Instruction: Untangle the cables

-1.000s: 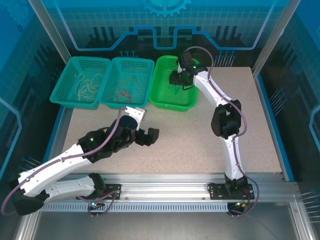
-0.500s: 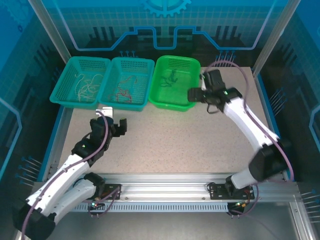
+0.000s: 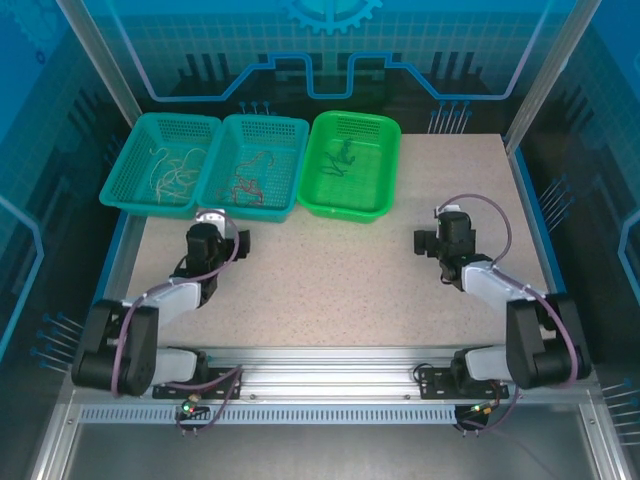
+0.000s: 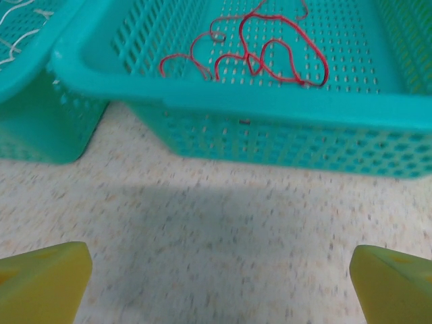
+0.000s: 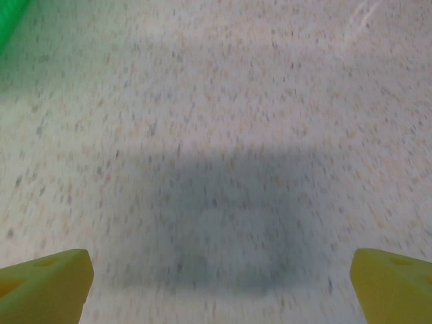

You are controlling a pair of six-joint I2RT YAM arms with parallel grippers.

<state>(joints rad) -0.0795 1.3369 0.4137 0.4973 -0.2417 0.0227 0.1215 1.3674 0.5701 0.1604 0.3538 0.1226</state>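
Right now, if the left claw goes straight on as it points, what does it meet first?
Likely the near wall of the teal basket holding the red cable; bare table lies between, depth unclear.

No word, number or brand name can be read anywhere. The one sign is a pale gear-shaped emblem (image 3: 330,12), cut off by the top edge, on the translucent blue back panel (image 3: 200,50) above a light angular line pattern (image 3: 285,59).

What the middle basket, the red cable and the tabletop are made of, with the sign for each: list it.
Middle basket: moulded teal plastic, by its perforated walls and smooth rim.
Red cable: thin, limp wire, probably plastic-sheathed; it lies in loose loops.
Tabletop: matte speckled beige, probably laminate.
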